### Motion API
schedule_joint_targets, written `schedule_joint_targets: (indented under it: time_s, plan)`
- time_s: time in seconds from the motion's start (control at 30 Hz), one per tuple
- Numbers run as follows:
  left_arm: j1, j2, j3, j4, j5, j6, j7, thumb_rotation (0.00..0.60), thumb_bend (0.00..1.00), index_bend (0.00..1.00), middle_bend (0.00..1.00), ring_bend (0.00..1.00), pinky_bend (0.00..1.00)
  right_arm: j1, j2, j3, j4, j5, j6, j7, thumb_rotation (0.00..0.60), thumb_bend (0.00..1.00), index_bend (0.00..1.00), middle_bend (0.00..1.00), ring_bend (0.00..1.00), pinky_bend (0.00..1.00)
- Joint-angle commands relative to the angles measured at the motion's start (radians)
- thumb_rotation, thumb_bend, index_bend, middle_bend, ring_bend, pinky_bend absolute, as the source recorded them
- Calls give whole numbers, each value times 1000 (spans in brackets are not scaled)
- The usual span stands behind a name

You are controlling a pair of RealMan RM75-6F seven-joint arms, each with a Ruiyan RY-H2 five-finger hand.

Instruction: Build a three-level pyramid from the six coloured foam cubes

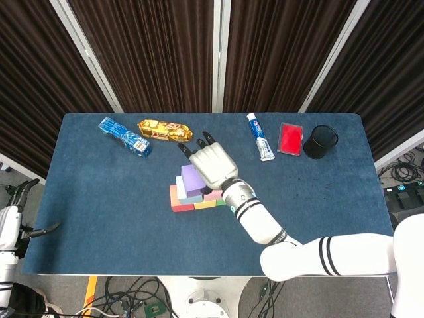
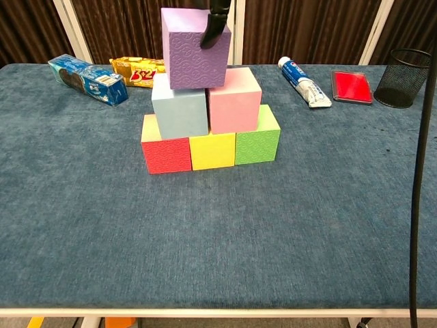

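right hand (image 1: 213, 165) holding purple cube (image 2: 195, 48) over blue cube (image 2: 179, 104) and pink cube (image 2: 233, 100), left hand (image 1: 12, 222) idle, fingers apart, toothpaste (image 2: 304, 82), mesh cup (image 2: 405, 77) far right

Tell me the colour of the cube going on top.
Purple, with an embossed swirl texture; clearest in the chest view.

White right hand (image 1: 212, 165), black fingertips; white forearm, black bands. Left hand (image 1: 8, 222) white, black fingers.

A dark fingertip (image 2: 213, 29) touches the purple cube (image 2: 194, 48), held above the light-blue cube (image 2: 179, 105) and pink cube (image 2: 233, 100).
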Motion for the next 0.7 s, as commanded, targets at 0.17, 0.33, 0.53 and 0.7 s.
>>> schedule_joint_targets:
  time_s: [0.17,0.33,0.53,0.7]
  plan:
    - [0,-1,-1,5,-1,-3,-6,600,66,85,111,7,136,8,19,-6,-10,23,1,-13,600,118,0,694,142,0]
    - [-1,-4,-2,12,1,-2,6,600,65,86,111,8,136,19,10,-16,-5,43,0,-26,600,118,0,694,142,0]
    - [1,-5,-2,15,-1,-2,-3,600,66,86,111,7,136,29,-6,-16,8,56,1,-30,600,118,0,696,142,0]
    - [2,-8,-1,24,-2,-4,-11,600,66,86,111,7,136,38,-14,-16,13,71,5,-35,600,118,0,696,142,0]
